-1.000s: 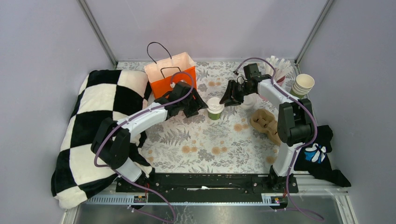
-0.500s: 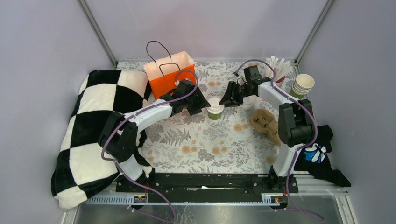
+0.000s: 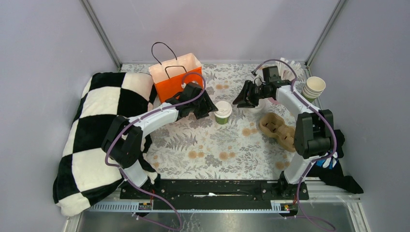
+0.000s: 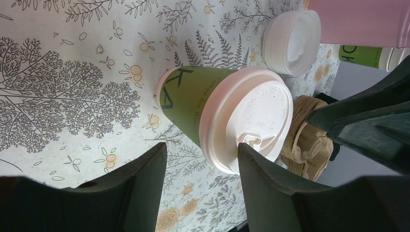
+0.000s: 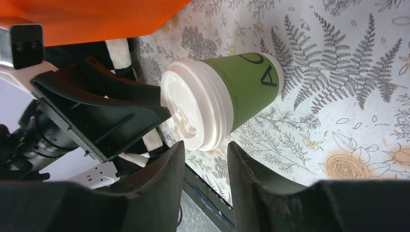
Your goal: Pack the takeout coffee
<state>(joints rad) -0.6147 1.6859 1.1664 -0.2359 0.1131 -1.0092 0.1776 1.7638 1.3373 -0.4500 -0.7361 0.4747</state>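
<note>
The takeout coffee (image 3: 223, 111), a small green cup with a white lid, stands upright on the floral cloth between my two grippers. In the left wrist view the coffee (image 4: 193, 104) is just ahead of my left gripper (image 4: 202, 159). That gripper is open, and its right finger is close against the lid rim. My left gripper (image 3: 211, 107) is at the cup's left side. My right gripper (image 3: 239, 100) hangs open a short way to the cup's right. In the right wrist view the coffee (image 5: 241, 92) lies beyond my right gripper (image 5: 205, 151), with nothing between the fingers.
The brown pulp carrier (image 3: 276, 127) lies right of the cup. A stack of white lids (image 4: 292, 41) sits behind it, and a stack of lidless cups (image 3: 313, 87) stands at the far right. An orange bag (image 3: 175, 75) stands at the back and a checkered blanket (image 3: 96, 130) lies left.
My right gripper has drawn back to the right, away from the cup's lid. My left gripper edged closer to the cup's left side. The cup has stayed where it was.
</note>
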